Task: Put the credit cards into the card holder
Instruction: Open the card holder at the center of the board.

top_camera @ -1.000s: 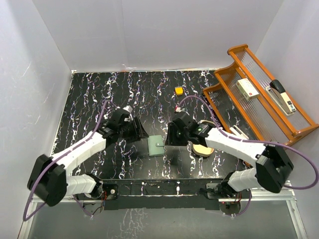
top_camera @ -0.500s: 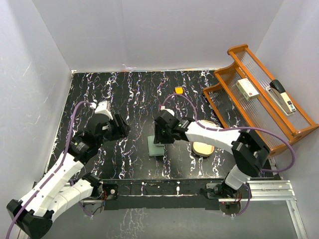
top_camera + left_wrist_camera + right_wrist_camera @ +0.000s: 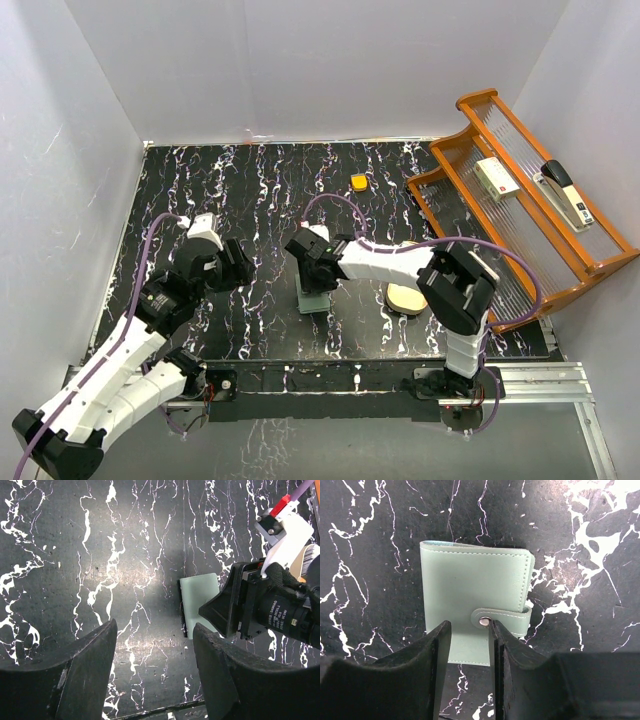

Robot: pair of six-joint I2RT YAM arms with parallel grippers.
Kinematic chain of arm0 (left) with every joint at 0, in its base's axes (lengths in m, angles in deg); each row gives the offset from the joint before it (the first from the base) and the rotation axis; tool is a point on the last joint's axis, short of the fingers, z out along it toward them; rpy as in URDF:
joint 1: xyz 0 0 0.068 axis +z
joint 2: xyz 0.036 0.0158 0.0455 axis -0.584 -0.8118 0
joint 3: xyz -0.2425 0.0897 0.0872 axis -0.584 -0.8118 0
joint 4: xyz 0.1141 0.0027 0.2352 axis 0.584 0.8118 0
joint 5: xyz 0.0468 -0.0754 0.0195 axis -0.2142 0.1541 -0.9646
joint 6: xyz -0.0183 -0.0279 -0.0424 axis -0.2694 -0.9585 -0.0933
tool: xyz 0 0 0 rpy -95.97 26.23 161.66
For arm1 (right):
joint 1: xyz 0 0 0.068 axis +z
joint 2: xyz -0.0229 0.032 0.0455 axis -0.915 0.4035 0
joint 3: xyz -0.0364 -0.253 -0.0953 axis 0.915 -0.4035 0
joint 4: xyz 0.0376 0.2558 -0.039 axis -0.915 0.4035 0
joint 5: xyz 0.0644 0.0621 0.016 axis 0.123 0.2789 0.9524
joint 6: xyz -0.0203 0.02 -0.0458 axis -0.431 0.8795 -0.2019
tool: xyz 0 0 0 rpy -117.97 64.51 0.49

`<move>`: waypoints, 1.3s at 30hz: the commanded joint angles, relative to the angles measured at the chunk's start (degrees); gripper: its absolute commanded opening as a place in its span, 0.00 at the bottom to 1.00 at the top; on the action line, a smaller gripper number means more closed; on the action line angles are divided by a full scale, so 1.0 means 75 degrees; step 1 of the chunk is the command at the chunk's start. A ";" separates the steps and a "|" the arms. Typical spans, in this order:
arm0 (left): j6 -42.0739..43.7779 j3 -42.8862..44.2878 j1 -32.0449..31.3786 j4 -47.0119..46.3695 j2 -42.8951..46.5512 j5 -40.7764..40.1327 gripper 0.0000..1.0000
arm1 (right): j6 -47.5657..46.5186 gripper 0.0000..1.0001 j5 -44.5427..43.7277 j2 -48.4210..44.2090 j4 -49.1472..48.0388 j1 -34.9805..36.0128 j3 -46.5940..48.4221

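The card holder [image 3: 472, 587] is a pale sage-green wallet lying closed on the black marbled table, its snap tab [image 3: 502, 617] fastened. It also shows in the top view [image 3: 316, 299] and the left wrist view [image 3: 198, 593]. My right gripper [image 3: 467, 630] hovers right over its near half, jaws a narrow gap apart with nothing between them, and the right fingertip [image 3: 496, 630] is beside the snap. My left gripper [image 3: 152, 630] is open and empty over bare table, left of the wallet. I cannot make out the credit cards.
A tan oval dish [image 3: 405, 297] lies right of the wallet. A small orange block [image 3: 358, 181] sits at the back. A wooden rack [image 3: 520, 200] with a stapler stands at the right. White walls enclose the table.
My right gripper has swung left and settled over the wallet. My left arm has pulled back to the left, away from the wallet.
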 commanded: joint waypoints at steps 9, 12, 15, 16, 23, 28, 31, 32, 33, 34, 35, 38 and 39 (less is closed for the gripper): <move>-0.0250 -0.0233 0.0005 -0.0134 0.0010 0.0331 0.61 | -0.0415 0.26 -0.1209 0.0270 0.0556 0.0153 0.0198; -0.0344 -0.0384 0.0005 -0.0252 0.0036 0.0393 0.61 | -0.0433 0.28 -0.1185 0.0131 0.0696 0.0153 0.0448; -0.0483 -0.0501 0.0009 -0.0289 0.0022 0.0408 0.61 | -0.0469 0.29 -0.1190 0.0006 0.0793 0.0154 0.0703; -0.0527 -0.0535 0.0011 -0.0321 0.0027 0.0422 0.61 | -0.0486 0.30 -0.1176 -0.0009 0.0811 0.0147 0.0756; -0.0875 -0.0878 0.0003 -0.0519 0.0039 0.0621 0.61 | -0.0676 0.32 -0.0845 0.0077 0.0422 0.0154 0.0512; -0.1080 -0.1095 -0.0001 -0.0623 0.0039 0.0784 0.61 | -0.0657 0.33 -0.1108 0.0280 0.0354 0.0151 0.0151; -0.1163 -0.1162 0.0002 -0.0667 0.0025 0.0809 0.61 | -0.0736 0.31 -0.1194 0.0311 0.0236 0.0154 -0.0098; -0.1194 -0.1180 0.0005 -0.0696 0.0011 0.0833 0.61 | -0.0752 0.30 -0.1247 0.0325 0.0259 0.0148 -0.0143; -0.1212 -0.1182 0.0005 -0.0724 -0.0020 0.0865 0.61 | -0.0758 0.29 -0.1298 0.0328 0.0274 0.0154 -0.0168; -0.1226 -0.1187 -0.0002 -0.0754 -0.0044 0.0892 0.61 | -0.0765 0.27 -0.1346 0.0320 0.0276 0.0154 -0.0203; -0.1249 -0.1198 0.0003 -0.0789 -0.0087 0.0922 0.61 | -0.0787 0.25 -0.1379 0.0302 0.0276 0.0154 -0.0207; -0.1317 -0.1240 0.0004 -0.0884 -0.0218 0.1004 0.61 | -0.0825 0.16 -0.1491 0.0189 0.0208 0.0144 -0.0266; -0.1351 -0.1262 0.0008 -0.0912 -0.0265 0.1031 0.60 | -0.0838 0.12 -0.1510 0.0137 0.0171 0.0153 -0.0296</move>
